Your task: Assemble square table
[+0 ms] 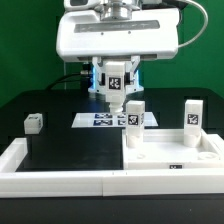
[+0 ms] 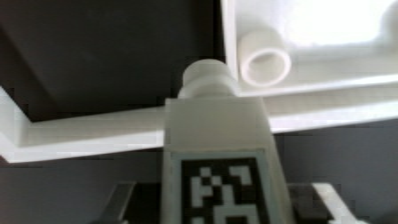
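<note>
Jaws are pinching one leg (image 1: 117, 83), its long axis standing upright, tip pointing down. I'm watching it hanging well above the table, to one side of the square slab (image 1: 168, 150), the tip still well away from the slab's round corner stub (image 2: 267, 65), not yet centred.

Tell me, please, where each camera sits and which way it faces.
Exterior view: off the arm, looking slightly down over the wall at the tabletop; shows the arm and its tool gripping a leg.
Wrist view: on the wrist, looking down along that leg toward the tabletop; little else of the robot shows.
Shared: the held leg and the tabletop.
</note>
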Controlling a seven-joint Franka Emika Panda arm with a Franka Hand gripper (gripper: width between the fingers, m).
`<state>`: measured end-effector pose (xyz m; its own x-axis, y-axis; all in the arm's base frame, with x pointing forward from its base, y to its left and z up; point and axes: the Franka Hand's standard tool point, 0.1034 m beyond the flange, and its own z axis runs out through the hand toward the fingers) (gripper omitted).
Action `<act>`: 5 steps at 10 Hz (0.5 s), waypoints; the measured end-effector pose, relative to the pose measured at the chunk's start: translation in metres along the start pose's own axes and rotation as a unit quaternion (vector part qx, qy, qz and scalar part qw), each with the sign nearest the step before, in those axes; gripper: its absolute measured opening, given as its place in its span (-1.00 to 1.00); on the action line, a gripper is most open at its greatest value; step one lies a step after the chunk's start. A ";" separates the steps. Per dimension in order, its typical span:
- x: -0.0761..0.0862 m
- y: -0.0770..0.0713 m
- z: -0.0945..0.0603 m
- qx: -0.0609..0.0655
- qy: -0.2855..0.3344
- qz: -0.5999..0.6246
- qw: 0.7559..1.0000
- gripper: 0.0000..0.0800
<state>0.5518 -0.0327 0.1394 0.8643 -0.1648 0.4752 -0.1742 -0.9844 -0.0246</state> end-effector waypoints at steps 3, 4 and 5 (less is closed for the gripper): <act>0.000 0.010 0.001 -0.001 -0.001 0.012 1.000 -0.29; 0.000 0.011 0.001 -0.001 -0.001 0.012 1.000 -0.29; -0.001 0.011 0.002 -0.001 -0.002 0.012 1.000 -0.29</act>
<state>0.5497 -0.0435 0.1372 0.8619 -0.1889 0.4705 -0.1961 -0.9800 -0.0342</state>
